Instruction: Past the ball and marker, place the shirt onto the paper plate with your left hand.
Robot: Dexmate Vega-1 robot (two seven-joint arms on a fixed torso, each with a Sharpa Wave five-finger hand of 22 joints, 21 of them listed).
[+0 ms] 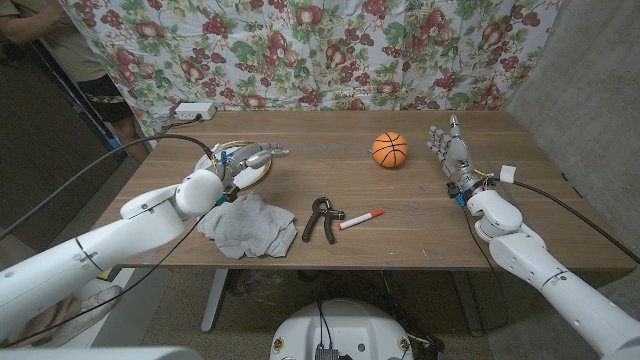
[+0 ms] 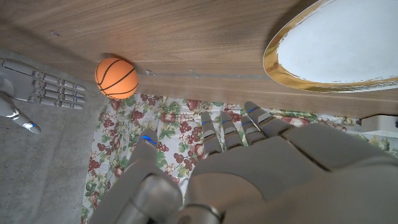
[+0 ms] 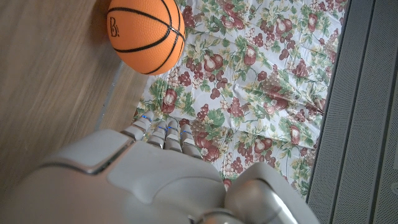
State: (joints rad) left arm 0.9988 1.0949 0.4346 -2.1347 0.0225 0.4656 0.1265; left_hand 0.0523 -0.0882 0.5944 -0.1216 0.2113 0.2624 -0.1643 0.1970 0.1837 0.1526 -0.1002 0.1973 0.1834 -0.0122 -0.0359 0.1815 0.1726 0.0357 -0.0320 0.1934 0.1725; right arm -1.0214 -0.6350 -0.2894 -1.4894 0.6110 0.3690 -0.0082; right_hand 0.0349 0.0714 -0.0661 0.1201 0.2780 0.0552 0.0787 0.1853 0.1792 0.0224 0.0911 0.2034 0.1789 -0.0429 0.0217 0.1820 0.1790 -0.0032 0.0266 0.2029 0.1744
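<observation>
My left hand hung over the paper plate at the table's left side, fingers stretched forward and apart, nothing in them. From the left wrist camera the same hand showed its palm, fingers straight and spread, reaching toward the flowered cloth behind the table, and the plate's gold-edged rim lay just beyond them, bare and white inside.

The shirt was not on the plate. It lay crumpled, grey, on the wooden table near the front edge, just beside my left forearm and on the near side of the plate. To its right sat a black hand-grip trainer, and just beside that the marker, white with a red cap, lying slanted. The ball, an orange basketball, stood farther back and to the right, well apart from the shirt.

My right hand stood at the table's right side, palm upright, fingers straight forward and apart, holding nothing, with the ball near it on its inner side. The right wrist camera looked over that hand's palm and caught the ball close ahead on the wood. A white box lay at the table's far left corner, and a person stood behind it.
</observation>
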